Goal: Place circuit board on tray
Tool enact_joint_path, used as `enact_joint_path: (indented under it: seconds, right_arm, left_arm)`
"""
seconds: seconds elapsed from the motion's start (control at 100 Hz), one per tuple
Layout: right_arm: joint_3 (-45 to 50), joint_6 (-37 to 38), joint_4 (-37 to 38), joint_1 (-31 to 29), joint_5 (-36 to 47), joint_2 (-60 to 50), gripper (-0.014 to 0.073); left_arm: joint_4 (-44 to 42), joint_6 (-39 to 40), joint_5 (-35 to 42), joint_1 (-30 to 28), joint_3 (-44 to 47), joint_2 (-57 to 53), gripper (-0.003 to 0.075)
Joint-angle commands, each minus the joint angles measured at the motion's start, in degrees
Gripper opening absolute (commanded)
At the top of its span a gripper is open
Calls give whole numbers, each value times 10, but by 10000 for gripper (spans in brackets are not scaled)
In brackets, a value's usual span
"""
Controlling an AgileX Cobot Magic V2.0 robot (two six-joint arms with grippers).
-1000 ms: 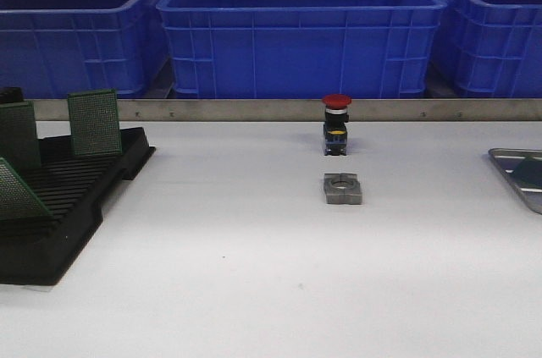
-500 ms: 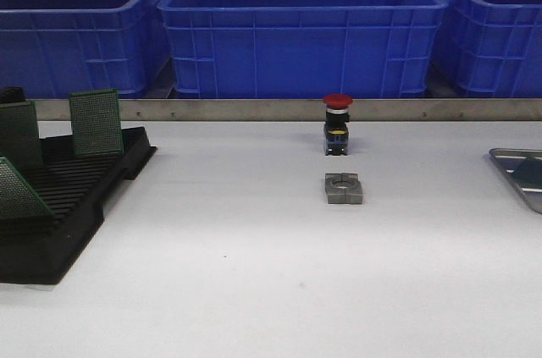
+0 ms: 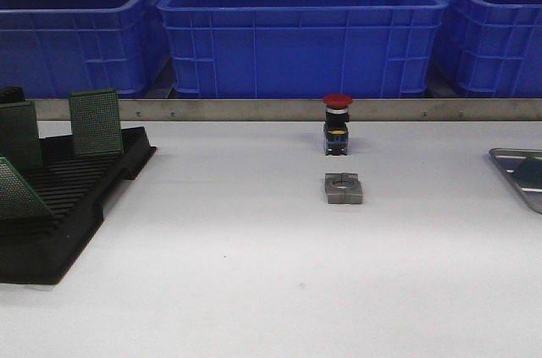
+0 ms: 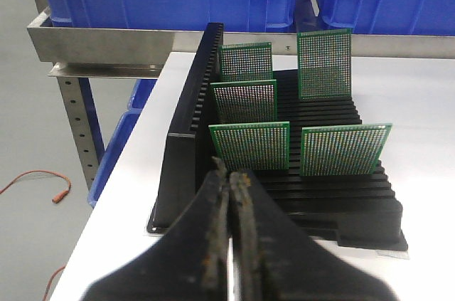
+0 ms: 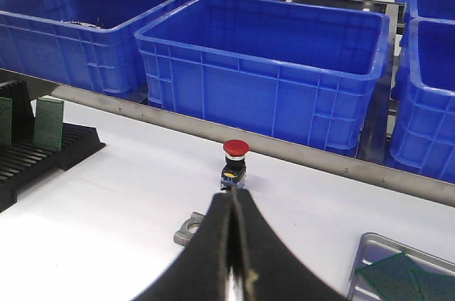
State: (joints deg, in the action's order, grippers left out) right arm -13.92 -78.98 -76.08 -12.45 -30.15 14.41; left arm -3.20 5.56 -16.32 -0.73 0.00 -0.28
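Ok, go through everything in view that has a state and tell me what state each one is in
Left gripper: shut, holding nothing.
Right gripper: shut, holding nothing.
Black rack: five circuit boards standing upright in its slots.
Tray: already has green circuit boards lying flat in it.
Red push button: standing upright on the table.
Grey metal block: lying flat, apart from the button.
Blue bins: open-topped; the middle one looks empty.

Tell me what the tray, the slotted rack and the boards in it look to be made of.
Flat silvery-grey tray: likely metal, from its dull sheen and raised rim. Black slotted rack: probably moulded plastic, matte with even ribs. Green perforated circuit boards: seemingly fibreglass laminate, gridded with fine holes, though that is only a guess from looks.
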Motion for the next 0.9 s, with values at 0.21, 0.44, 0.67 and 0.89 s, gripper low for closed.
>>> enact_joint_path:
  seconds: [0.21, 0.44, 0.67, 0.89]
  right_arm:
    - [-11, -2, -23, -2, 46, 5, -58]
    - [-11, -2, -23, 31, 99, 5, -58]
    - [-11, 44, 36, 70, 259, 5, -58]
    - [-3, 389, 397, 79, 285, -20, -58]
  left_arm:
    - [4, 0, 40, -2, 28, -18, -20]
    - [4, 0, 40, -2, 28, -18, -20]
    - [4, 0, 40, -2, 28, -18, -20]
    - [4, 0, 40, -2, 28, -18, -20]
